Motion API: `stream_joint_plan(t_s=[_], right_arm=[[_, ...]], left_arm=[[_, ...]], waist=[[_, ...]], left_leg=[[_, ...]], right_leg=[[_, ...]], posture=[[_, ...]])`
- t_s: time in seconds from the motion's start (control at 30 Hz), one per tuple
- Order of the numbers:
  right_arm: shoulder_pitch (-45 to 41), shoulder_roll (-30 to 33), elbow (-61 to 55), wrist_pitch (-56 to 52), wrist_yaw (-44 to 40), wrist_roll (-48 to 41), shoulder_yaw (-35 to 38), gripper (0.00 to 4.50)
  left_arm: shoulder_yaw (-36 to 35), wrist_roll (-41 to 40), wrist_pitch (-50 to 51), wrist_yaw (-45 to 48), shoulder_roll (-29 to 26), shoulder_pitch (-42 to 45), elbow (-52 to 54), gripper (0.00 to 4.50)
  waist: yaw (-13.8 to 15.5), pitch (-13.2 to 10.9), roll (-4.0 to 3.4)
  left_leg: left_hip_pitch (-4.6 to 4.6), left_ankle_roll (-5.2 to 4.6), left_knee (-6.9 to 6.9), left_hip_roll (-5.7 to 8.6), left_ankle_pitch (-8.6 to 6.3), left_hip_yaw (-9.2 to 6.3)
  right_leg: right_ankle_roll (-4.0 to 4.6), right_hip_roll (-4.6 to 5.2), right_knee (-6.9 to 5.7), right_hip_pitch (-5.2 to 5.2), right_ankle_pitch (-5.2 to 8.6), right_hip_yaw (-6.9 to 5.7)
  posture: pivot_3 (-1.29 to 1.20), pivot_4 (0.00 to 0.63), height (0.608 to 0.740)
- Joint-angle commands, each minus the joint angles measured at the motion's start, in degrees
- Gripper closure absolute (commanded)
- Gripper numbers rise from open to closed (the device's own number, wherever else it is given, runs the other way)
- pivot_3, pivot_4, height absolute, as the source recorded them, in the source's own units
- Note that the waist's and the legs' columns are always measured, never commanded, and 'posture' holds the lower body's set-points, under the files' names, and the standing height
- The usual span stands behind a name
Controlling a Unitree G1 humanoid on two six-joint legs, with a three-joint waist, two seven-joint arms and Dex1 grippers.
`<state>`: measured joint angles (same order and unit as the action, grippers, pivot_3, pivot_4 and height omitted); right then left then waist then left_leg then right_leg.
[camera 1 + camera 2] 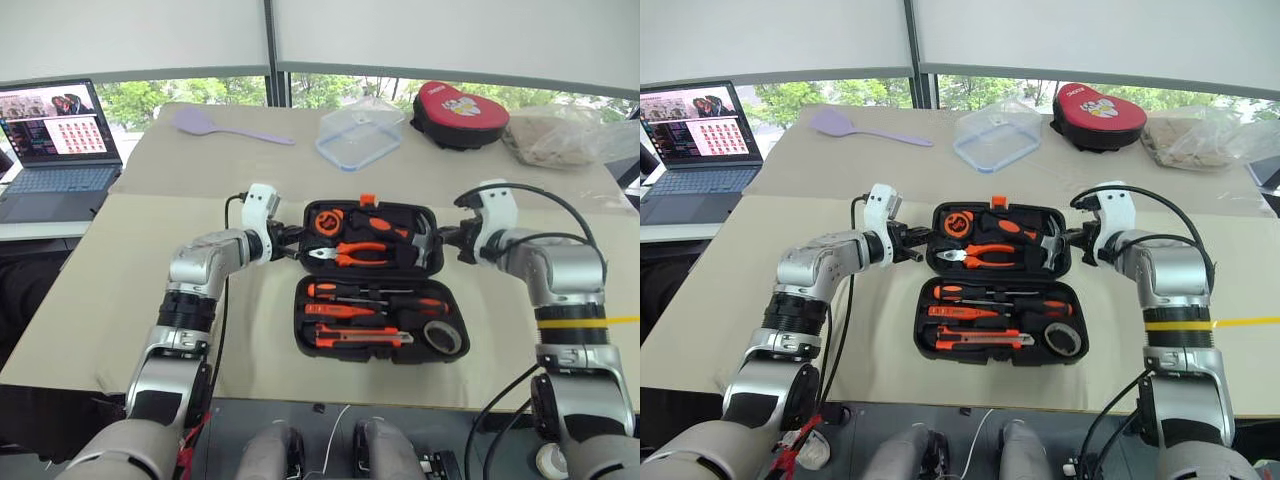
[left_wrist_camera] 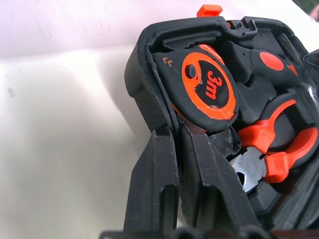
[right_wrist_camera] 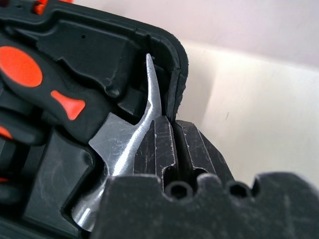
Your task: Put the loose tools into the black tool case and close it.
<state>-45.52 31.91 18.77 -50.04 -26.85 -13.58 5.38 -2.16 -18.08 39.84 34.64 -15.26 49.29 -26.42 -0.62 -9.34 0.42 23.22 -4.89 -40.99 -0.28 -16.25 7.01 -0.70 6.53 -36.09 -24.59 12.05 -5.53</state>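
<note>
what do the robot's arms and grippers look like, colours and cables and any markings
Both arms are silver-grey metal with black ribbed joint bands and white wrist housings. Black cables loop along each arm. The right arm carries a yellow band below the elbow. The left gripper and the right gripper each end in two black fingers, blocky and scuffed up close.

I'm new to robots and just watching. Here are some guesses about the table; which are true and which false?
1. The black tool case lies open. True.
2. Screwdrivers lie loose on the table outside the case. False: they sit in the case's near half.
3. The left hand and right hand are at opposite edges of the case's far half. True.
4. The clear container holds the pliers. False: the pliers are in the case.
5. A laptop sits at the left. True.
</note>
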Motion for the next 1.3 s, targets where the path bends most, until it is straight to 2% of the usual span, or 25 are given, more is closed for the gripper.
stream_joint_plan(t_s=[0.03, 0.17, 0.33, 0.47, 0.67, 0.93, 1.17, 1.3], right_arm=[[-4.53, -1.15, 2.56, 7.31, 2.26, 0.56, 2.53, 4.49], [-5.56, -3.4, 3.84, 12.2, 4.61, 0.34, 4.39, 4.49], [-3.4, -5.04, -0.56, 15.24, 4.99, -0.68, 6.28, 4.49], [0.86, -7.06, -6.92, 14.82, 5.67, -2.83, 8.93, 4.49], [12.76, -10.25, -21.11, 20.36, 7.28, -3.23, 10.94, 4.49], [23.58, -8.71, -33.82, 31.91, 6.44, 1.44, 7.88, 4.49], [31.77, -6.38, -40.9, 37.51, 4.24, 4.05, 5.76, 4.49], [38.42, -4.87, -43.33, 40.51, 2.88, 5.06, 6.18, 4.49]], left_arm=[[-1.24, -0.34, -6.52, 0.37, 1.64, 4.09, -0.7, 4.5], [-1.07, 0.61, -12.06, 0.38, 2.66, 3.96, -0.78, 4.5], [-0.2, 1.62, -17.39, 1.6, 2.54, 0.89, 3.14, 4.5], [-0.88, 2.13, -21.58, 0.15, 2.39, -2.4, 6.35, 4.5], [0.5, 4.08, -24.69, -2.04, 1.16, -12.18, 18.73, 4.5], [-0.84, 5.36, -24.43, -6.66, -0.28, -18.84, 30.09, 4.5], [-0.45, 8.59, -29.97, -7.28, -3.2, -23.24, 33.93, 4.5], [-1.7, 8.25, -29.27, -7.61, -4.31, -27.11, 37.01, 4.5]], waist=[[-0.08, 0.0, 0.0], [-0.12, 0.0, 0.0], [-0.17, -0.01, -0.01], [-0.1, -0.01, -0.01], [-0.12, 0.0, -0.02], [-0.03, -0.01, -0.03], [-0.05, -0.01, -0.03], [0.12, -0.01, -0.03]], left_leg=[[0.04, 0.0, 0.04, 0.02, 0.02, 0.02], [0.09, 0.01, 0.22, 0.06, 0.04, 0.03], [0.41, 0.02, 0.25, 0.14, 0.05, 0.06], [0.53, 0.03, 0.28, 0.14, 0.05, 0.05], [0.54, 0.04, 0.33, 0.13, 0.05, 0.04], [0.51, 0.03, 0.23, 0.18, 0.06, 0.02], [0.47, 0.06, 0.25, 0.16, 0.08, 0.02], [0.4, 0.06, 0.26, 0.16, 0.08, 0.0]], right_leg=[[0.0, 0.0, -0.01, -0.05, 0.0, 0.02], [-0.02, -0.04, -0.05, -0.07, 0.0, -0.05], [-0.03, -0.05, -0.05, -0.42, 0.0, -0.08], [-0.04, -0.07, -0.05, -0.53, 0.01, -0.12], [-0.06, -0.09, -0.03, -0.54, 0.03, -0.11], [-0.07, -0.07, -0.05, -0.51, 0.03, -0.05], [-0.07, -0.09, -0.02, -0.52, 0.03, -0.04], [-0.07, -0.09, -0.01, -0.46, 0.04, -0.03]], posture=[[0.0, 0.15, 0.731], [0.0, 0.15, 0.731], [0.0, 0.15, 0.731], [0.0, 0.15, 0.731], [0.0, 0.15, 0.731], [0.0, 0.15, 0.731], [0.0, 0.15, 0.731], [0.0, 0.15, 0.731]])
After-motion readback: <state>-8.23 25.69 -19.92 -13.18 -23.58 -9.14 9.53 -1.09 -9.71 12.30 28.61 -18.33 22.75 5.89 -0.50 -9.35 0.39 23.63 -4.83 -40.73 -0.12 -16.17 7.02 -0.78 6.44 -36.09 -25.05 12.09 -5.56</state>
